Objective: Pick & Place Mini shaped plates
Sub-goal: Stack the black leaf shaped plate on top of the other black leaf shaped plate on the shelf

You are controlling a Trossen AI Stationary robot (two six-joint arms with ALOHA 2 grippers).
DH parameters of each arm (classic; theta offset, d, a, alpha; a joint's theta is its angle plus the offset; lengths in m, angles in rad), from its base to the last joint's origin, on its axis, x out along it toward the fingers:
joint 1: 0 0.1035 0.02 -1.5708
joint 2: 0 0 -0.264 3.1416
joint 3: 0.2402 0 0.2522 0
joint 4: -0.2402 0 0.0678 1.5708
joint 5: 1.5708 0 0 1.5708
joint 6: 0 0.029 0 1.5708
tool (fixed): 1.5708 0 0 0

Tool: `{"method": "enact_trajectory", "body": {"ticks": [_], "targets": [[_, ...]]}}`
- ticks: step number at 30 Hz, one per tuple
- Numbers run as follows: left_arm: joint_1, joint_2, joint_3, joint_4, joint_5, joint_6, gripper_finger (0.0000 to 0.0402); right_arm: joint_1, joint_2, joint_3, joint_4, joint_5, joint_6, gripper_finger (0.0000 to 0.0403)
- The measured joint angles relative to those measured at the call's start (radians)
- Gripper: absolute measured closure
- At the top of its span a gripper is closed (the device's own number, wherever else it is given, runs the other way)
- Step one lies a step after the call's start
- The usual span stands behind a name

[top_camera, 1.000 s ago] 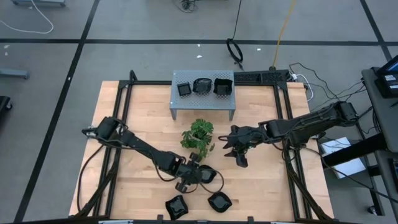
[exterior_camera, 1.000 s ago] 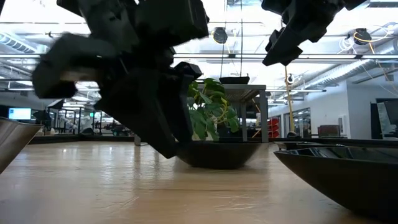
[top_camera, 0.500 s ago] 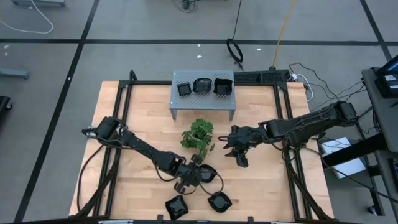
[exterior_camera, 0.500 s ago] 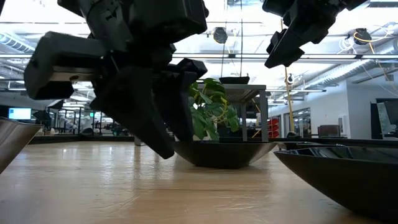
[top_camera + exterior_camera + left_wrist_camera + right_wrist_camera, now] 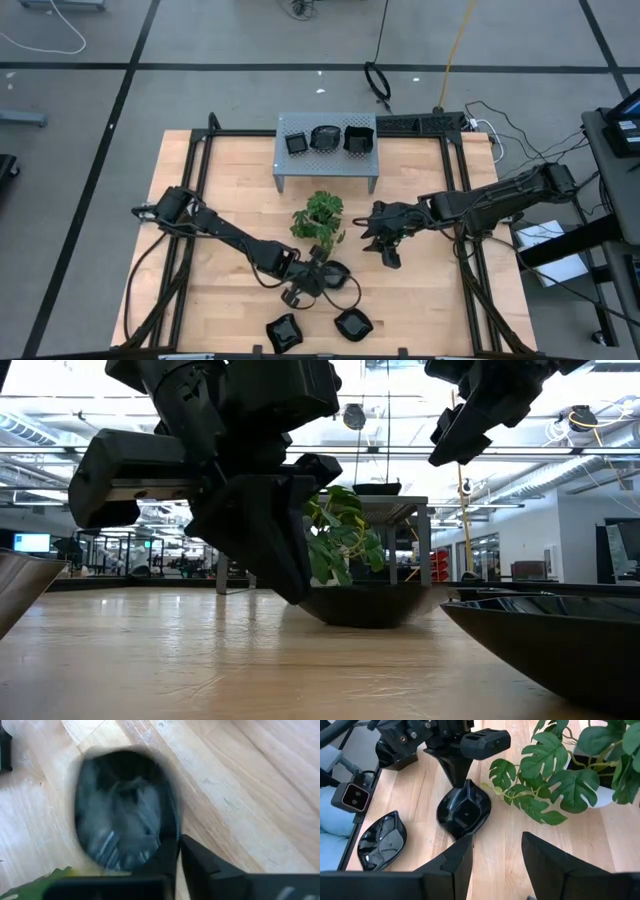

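Note:
A glossy black mini plate [image 5: 337,272] with a wavy edge sits on the wooden table just in front of the plant. My left gripper [image 5: 312,280] is shut on the plate's edge; the right wrist view shows its fingers [image 5: 460,772] coming down onto the plate [image 5: 464,815]. Two more black mini plates [image 5: 283,332] [image 5: 352,323] lie near the table's front edge. Three others rest on the grey shelf [image 5: 326,162] at the back. My right gripper [image 5: 385,245] hangs open above the table, right of the plant, holding nothing. My left gripper pinches the plate's rim [image 5: 171,832] between its two fingers, on the side nearest the arm. The fingers slant down from the table's left. The plate [image 5: 365,605] rests with its bottom on the table, its hollow up.
A green leafy plant [image 5: 320,218] in a white pot stands just behind the held plate. The perforated shelf stands on legs at the table's far middle. A black frame [image 5: 200,200] runs round the table. Bare wood lies to the left and to the right front.
My left gripper has shut: its two fingers stood apart around the plate's rim and now meet on it. The wrist has rolled a little. The plate stays on the table.

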Motion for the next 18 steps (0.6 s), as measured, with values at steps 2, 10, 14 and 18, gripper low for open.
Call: {"method": "enact_trajectory", "body": {"ticks": [2, 10, 14, 18], "targets": [[0.0, 0.0, 0.0, -0.003, 0.0, -0.002, 0.0395, 0.0, -0.015, 0.001, -0.01, 0.0, 0.0, 0.0247], [0.0, -0.038, 0.0, -0.017, 0.002, 0.041, 0.0397, 0.0, -0.124, 0.001, -0.105, 0.0, 0.0, 0.0247], [-0.003, -0.095, 0.0, -0.015, 0.002, 0.05, 0.0398, 0.0, -0.19, 0.001, -0.146, 0.002, -0.002, 0.0247], [-0.003, -0.178, 0.0, -0.008, -0.008, 0.047, 0.0396, 0.005, -0.263, -0.048, -0.137, 0.001, -0.038, 0.0247]]}}
